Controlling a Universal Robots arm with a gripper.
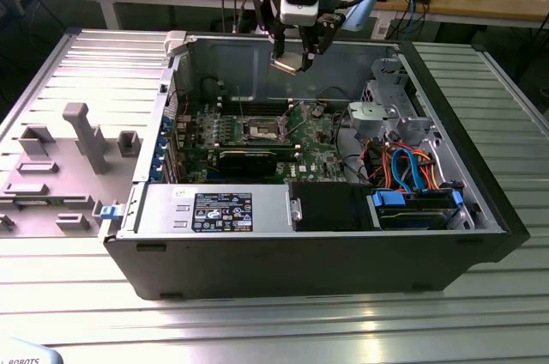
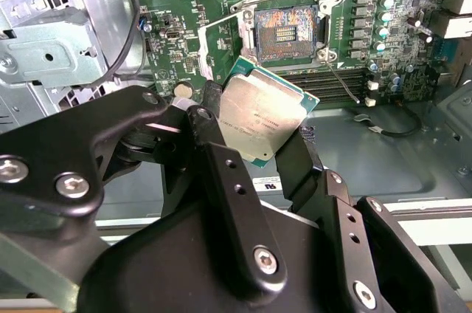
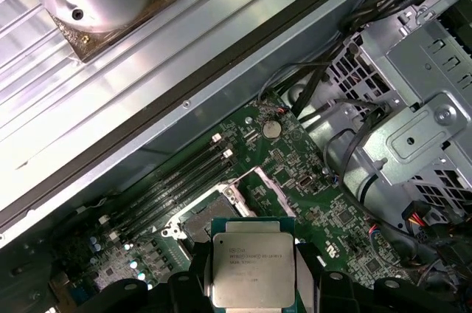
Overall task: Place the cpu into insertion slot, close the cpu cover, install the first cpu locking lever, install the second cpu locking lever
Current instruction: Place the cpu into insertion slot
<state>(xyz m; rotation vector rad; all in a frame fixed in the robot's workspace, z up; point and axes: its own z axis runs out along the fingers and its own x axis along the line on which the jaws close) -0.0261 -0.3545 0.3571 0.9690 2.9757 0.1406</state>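
Observation:
My gripper hangs above the open computer case, shut on the cpu. The cpu is a flat square chip with a silvery top, pinched at two opposite edges by the black fingers. It is tilted and well clear of the board. The insertion slot lies open on the green board beneath and ahead of the chip, its dark centre bare. In the exterior view the insertion slot is below the gripper. The cpu cover, a thin silver frame, stands swung up at the socket's edge.
A long black graphics card lies just in front of the socket. A power supply and a drive cage with blue and orange cables fill the case's front and the exterior view's right. A grey fixture stands on the table beside the case.

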